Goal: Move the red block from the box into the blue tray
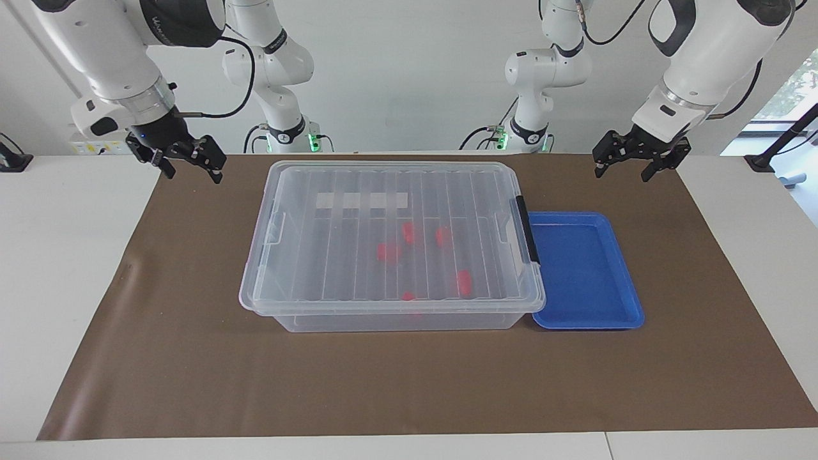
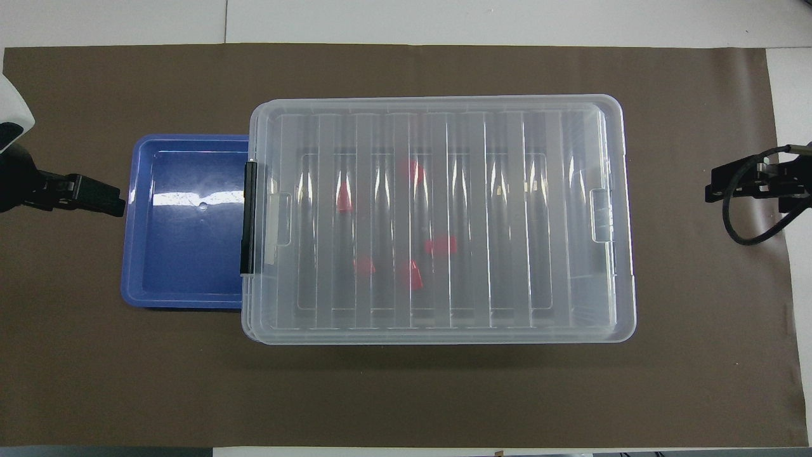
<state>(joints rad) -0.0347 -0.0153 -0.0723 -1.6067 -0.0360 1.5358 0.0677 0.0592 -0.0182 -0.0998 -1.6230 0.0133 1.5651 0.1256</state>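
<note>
The box is a clear bin at mid-table with its ribbed lid closed. It also shows in the overhead view. Several red blocks lie inside it, seen through the lid, one of them in the middle. A black clip handle is on the end beside the blue tray, which is empty and touches the box at the left arm's end. My left gripper hangs open and empty in the air near the tray's end. My right gripper hangs open and empty past the box's other end.
A brown mat covers the table under the box and the tray. White tabletop shows around the mat. A black cable loops by the right gripper.
</note>
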